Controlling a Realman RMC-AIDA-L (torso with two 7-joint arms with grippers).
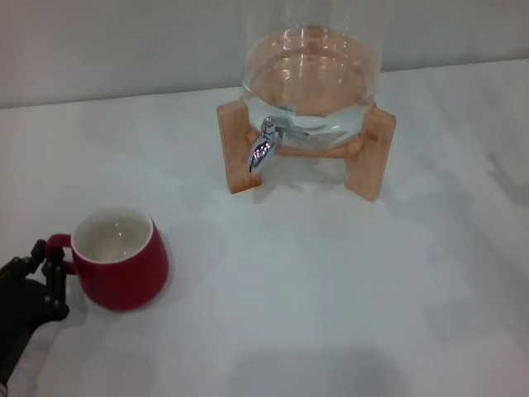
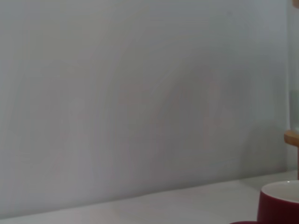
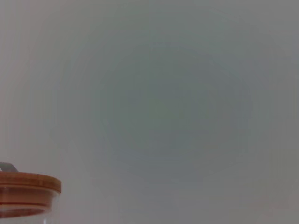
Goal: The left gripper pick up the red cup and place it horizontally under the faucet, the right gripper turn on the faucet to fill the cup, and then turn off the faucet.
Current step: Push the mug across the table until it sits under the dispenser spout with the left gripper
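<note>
The red cup [image 1: 121, 259] stands upright on the white bench [image 1: 331, 289], well apart from the faucet [image 1: 263, 147]. The left hand [image 1: 37, 281] is at its handle, fingers [image 1: 54, 277] around the loop; whether they grip it I cannot tell.

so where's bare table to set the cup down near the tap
Bare table runs from the red cup across to below the faucet. Crowded only at the near left, where the left tool sits by the cup's handle.
</note>
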